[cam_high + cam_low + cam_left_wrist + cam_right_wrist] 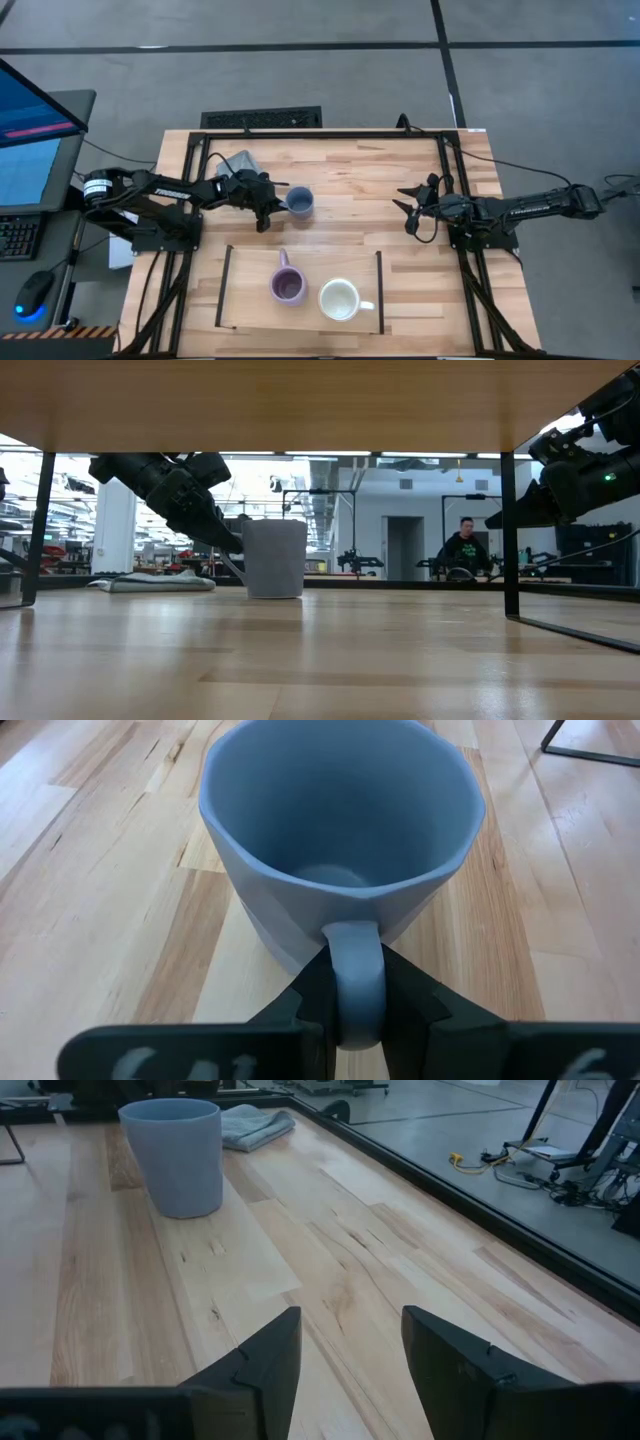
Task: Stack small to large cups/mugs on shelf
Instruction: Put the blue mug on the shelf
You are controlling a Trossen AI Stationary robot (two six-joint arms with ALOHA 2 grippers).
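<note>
A small blue mug point(300, 202) stands upright on the tabletop, left of centre; it also shows as the blue mug point(274, 558) in the low view and the blue mug point(174, 1155) in the right wrist view. My left gripper point(272, 206) is shut on its handle. A lilac mug point(288, 285) and a wider white mug point(340, 299) stand on the low wooden shelf point(250, 300) near the front edge. My right gripper point(408, 208) waits open at the right, above the table, holding nothing. My left gripper pinches the blue mug's handle point(355, 982) between its two fingers point(312, 992), one on each flat side of the loop. The fingers come from the table's left, slanting down. The mug stands upright with its base on the table.
A folded grey cloth point(238, 161) lies at the far left behind the left arm. Black frame bars point(320, 134) run along the table's edges. Bare wood lies between the two arms. A person point(463, 548) sits in the room beyond the table.
</note>
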